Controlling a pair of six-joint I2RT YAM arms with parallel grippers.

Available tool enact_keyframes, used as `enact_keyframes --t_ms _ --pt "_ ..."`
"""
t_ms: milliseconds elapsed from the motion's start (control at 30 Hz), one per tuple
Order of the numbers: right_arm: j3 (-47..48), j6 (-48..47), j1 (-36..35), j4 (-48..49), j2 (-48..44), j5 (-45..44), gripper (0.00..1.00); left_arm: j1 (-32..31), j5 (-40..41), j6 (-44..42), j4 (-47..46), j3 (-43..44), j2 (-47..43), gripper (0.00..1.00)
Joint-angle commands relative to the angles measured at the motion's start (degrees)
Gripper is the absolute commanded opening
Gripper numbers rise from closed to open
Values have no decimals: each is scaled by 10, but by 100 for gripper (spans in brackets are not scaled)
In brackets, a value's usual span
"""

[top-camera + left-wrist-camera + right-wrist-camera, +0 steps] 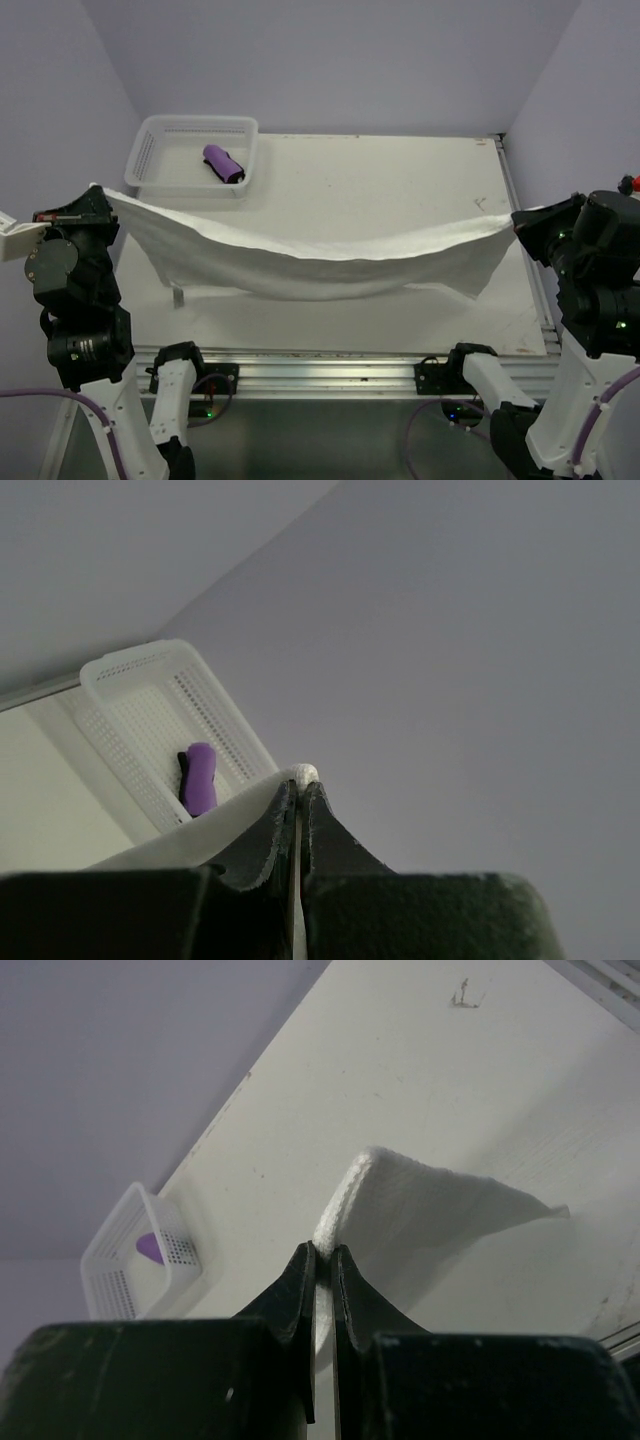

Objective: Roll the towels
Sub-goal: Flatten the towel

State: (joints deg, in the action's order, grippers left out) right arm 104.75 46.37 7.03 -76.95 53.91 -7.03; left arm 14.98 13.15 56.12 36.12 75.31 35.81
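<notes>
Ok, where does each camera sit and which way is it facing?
Top external: above and behind the bases, looking down on the table; left gripper and right gripper hold the white towel slung between them.
Left wrist: on the left arm, looking past its shut fingers toward the basket and wall.
Right wrist: on the right arm, looking past its shut fingers across the table.
Shared: all three show the basket holding the purple towel.

Towels: two. One purple towel (223, 165) lies inside the basket (196, 121); one white towel (320, 265) hangs on the near side of the basket. Basket: one. Worktop (400, 180): one. Robot arms: two, the left arm (80, 290) and the right arm (595, 270). Fingers (268, 832): two per arm, four in all.
</notes>
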Motion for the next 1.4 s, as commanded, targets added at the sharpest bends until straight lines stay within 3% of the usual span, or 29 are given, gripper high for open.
enact_keyframes --t_ms 0,367,800,967,1133,1267,1367 --pt "33 14 -1 -13 1 -26 0 0 64 20 7 3 -7 0" --pt "-30 21 -1 52 37 -27 0 -1 86 30 -47 -67 3 0" --pt "-104 40 0 268 199 47 0 0 7 13 -300 -160 162 0" --pt "-59 35 -2 322 294 53 0 0 -22 1 -384 -144 257 0" --pt "60 26 -3 319 380 64 0 0 -49 -13 -419 -91 330 0" --pt "92 21 -2 318 389 64 0 0 -50 -24 -428 -79 338 0" --pt "57 19 -2 327 372 67 0 0 -51 -36 -414 -91 333 0"
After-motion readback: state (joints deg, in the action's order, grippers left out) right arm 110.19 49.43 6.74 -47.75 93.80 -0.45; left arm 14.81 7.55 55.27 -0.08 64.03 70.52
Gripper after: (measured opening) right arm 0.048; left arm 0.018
